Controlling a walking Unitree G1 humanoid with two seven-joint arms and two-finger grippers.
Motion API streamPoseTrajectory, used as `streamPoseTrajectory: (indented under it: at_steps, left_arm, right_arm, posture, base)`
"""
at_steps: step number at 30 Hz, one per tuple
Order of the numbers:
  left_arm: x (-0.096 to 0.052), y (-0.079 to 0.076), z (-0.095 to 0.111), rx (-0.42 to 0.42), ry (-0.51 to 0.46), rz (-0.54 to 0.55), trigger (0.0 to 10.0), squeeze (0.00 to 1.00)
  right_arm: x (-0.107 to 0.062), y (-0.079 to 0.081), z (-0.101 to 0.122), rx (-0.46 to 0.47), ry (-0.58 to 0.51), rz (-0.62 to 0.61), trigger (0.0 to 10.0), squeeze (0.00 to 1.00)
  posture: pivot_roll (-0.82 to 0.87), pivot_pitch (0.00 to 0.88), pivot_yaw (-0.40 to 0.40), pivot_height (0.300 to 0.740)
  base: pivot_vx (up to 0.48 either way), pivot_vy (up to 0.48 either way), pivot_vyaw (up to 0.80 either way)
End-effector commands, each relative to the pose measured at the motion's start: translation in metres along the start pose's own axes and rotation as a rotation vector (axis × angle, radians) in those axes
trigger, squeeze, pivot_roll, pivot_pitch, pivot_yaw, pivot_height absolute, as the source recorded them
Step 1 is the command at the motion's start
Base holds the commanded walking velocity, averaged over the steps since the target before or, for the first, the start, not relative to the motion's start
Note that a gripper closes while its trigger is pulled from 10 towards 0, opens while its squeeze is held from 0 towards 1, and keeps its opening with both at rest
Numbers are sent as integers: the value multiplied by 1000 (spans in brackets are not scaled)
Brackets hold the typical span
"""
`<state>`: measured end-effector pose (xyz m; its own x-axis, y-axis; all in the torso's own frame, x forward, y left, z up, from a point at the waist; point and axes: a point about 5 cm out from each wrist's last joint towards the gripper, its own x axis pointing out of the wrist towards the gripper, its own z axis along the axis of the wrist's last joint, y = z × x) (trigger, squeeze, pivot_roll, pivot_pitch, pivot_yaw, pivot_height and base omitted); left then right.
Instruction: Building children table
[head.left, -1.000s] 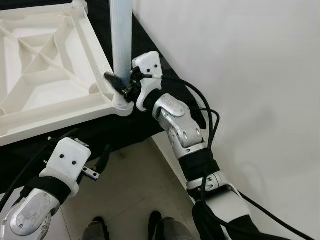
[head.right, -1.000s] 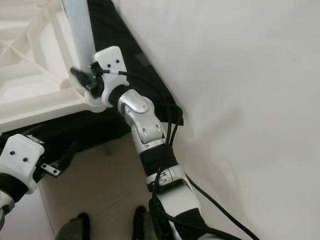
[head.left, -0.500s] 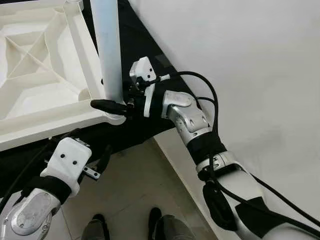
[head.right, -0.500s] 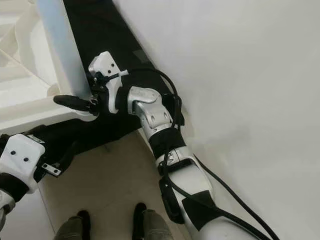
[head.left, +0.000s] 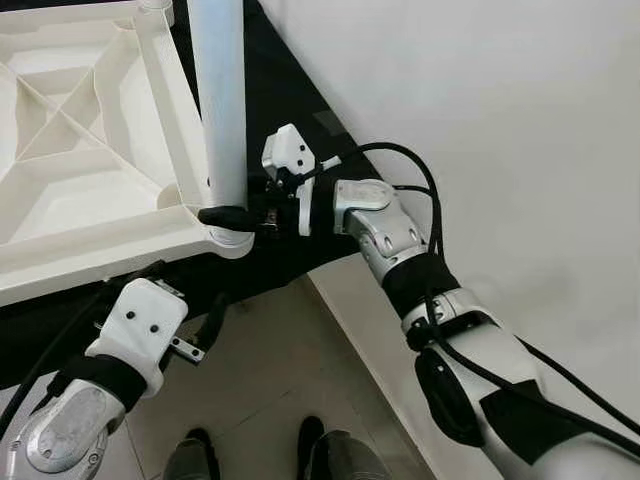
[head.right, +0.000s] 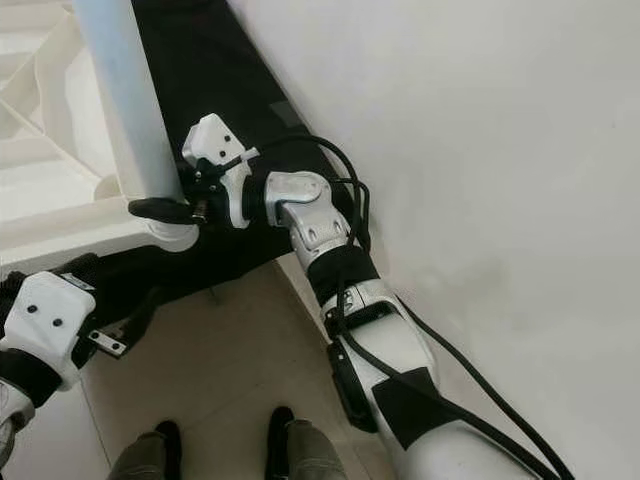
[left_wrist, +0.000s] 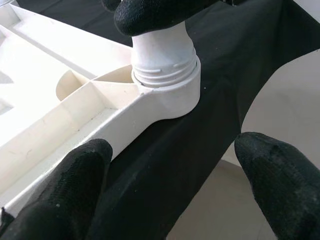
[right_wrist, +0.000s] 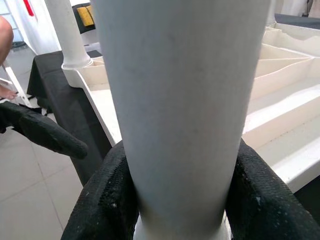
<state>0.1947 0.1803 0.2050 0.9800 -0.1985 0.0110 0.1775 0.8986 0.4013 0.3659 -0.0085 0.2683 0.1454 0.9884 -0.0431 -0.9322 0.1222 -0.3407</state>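
Fingers of my right gripper (head.left: 232, 215) clamp one upright white leg (head.left: 222, 100) just above its corner socket in the upturned tabletop (head.left: 90, 160). My left gripper (head.left: 205, 325) hangs spread wide below the black-draped table (head.left: 290, 95).

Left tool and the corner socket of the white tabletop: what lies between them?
In the left wrist view, black cloth lies between the open left tool and the corner socket.

One white tabletop (head.left: 90, 200) is lying inverted on one black cloth (head.left: 290, 110). Three white table legs are standing in its corner sockets: one (head.left: 222, 100) nearest, two (right_wrist: 67, 35) farther. Two grippers are showing: right gripper (head.left: 232, 214), left gripper (head.left: 200, 335).
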Motion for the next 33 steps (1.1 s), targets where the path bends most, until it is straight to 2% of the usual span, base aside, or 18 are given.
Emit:
streamPoseTrajectory:
  at_steps: [1, 5, 7, 9, 10, 11, 12, 14, 17, 20, 21, 26, 27, 28, 29, 30, 32, 33]
  left_arm:
    - [-3, -4, -4, -15, 20, -16, 10000, 0]
    - [-4, -4, -4, -15, 22, -13, 10000, 0]
    - [-4, -3, -5, -15, 22, -12, 10000, 0]
    - [-5, -2, -5, -10, 26, -10, 10000, 0]
    - [-5, -2, -5, -10, 26, -10, 10000, 0]
    - [-5, -1, -5, -8, 25, -9, 10000, 0]
    - [-5, -1, -5, -8, 25, -9, 10000, 0]
    - [-4, 3, -5, -6, 21, 9, 10000, 0]
    - [1, 3, -4, -12, 7, 14, 10000, 0]
    - [2, 1, -4, -25, 3, 12, 10000, 0]
    - [1, 3, -5, -32, 4, 23, 10000, 0]
    - [0, 7, -3, -95, -21, 45, 10000, 0]
    - [0, 5, 0, -136, -41, 31, 10000, 0]
    - [0, 5, 0, -136, -41, 31, 10000, 0]
    - [-2, -5, 3, -215, -71, -27, 10000, 0]
    - [-3, -10, 4, -245, -76, -52, 10000, 0]
    - [-3, -11, 3, -241, -67, -56, 10000, 0]
    - [-4, -11, 1, -238, -53, -54, 10000, 0]
  right_arm:
    - [-6, 2, -21, 53, 83, -15, 0, 0]
    - [-22, 2, -47, 149, 115, -252, 0, 0]
    - [-25, 5, -54, 177, 121, -296, 0, 0]
    - [-42, 15, -87, 313, 230, -811, 0, 0]
    - [-42, 15, -87, 313, 230, -811, 0, 0]
    - [-47, 45, -101, 347, 289, -834, 0, 0]
    - [-47, 45, -101, 347, 289, -834, 0, 0]
    - [-43, 81, -104, 388, 283, -763, 0, 0]
    - [-30, 64, -90, 354, 236, -725, 0, 0]
    - [-17, 58, -85, 346, 228, -647, 78, 0]
    - [-14, 54, -81, 342, 210, -627, 10000, 0]
    - [-7, 43, -61, 316, 139, -597, 10000, 0]
    - [-6, 40, -54, 315, 108, -557, 10000, 702]
    - [-6, 40, -54, 315, 108, -557, 10000, 702]
    - [-5, 30, -35, 258, 31, -415, 10000, 1000]
    - [-5, 24, -25, 211, -7, -351, 10000, 1000]
    - [-6, 21, -21, 212, -30, -309, 10000, 1000]
    - [-7, 19, -18, 207, -48, -269, 10000, 667]
  posture:
    - [218, 316, -181, 740]
    - [216, 316, -188, 740]
    - [216, 316, -188, 740]
    - [211, 314, -189, 740]
    - [211, 314, -189, 740]
    - [238, 326, -177, 740]
    - [238, 326, -177, 740]
    - [209, 303, -158, 740]
    - [211, 295, -161, 740]
    - [221, 296, -167, 740]
    - [227, 291, -164, 740]
    - [229, 290, -164, 740]
    - [229, 287, -166, 740]
    - [229, 287, -166, 740]
    - [233, 286, -168, 740]
    - [236, 287, -170, 740]
    - [236, 287, -170, 740]
    - [241, 286, -167, 740]
  base:
    - [0, 0, 0]
    - [0, 0, 0]
    - [0, 0, 0]
    - [0, 0, 0]
    - [0, 0, 0]
    - [0, 0, 0]
    - [0, 0, 0]
    - [0, 0, 0]
    - [0, 0, 0]
    - [0, 0, 0]
    - [0, 0, 0]
    - [0, 0, 0]
    - [0, 0, 0]
    - [0, 0, 0]
    - [0, 0, 0]
    - [0, 0, 0]
    - [0, 0, 0]
    - [0, 0, 0]
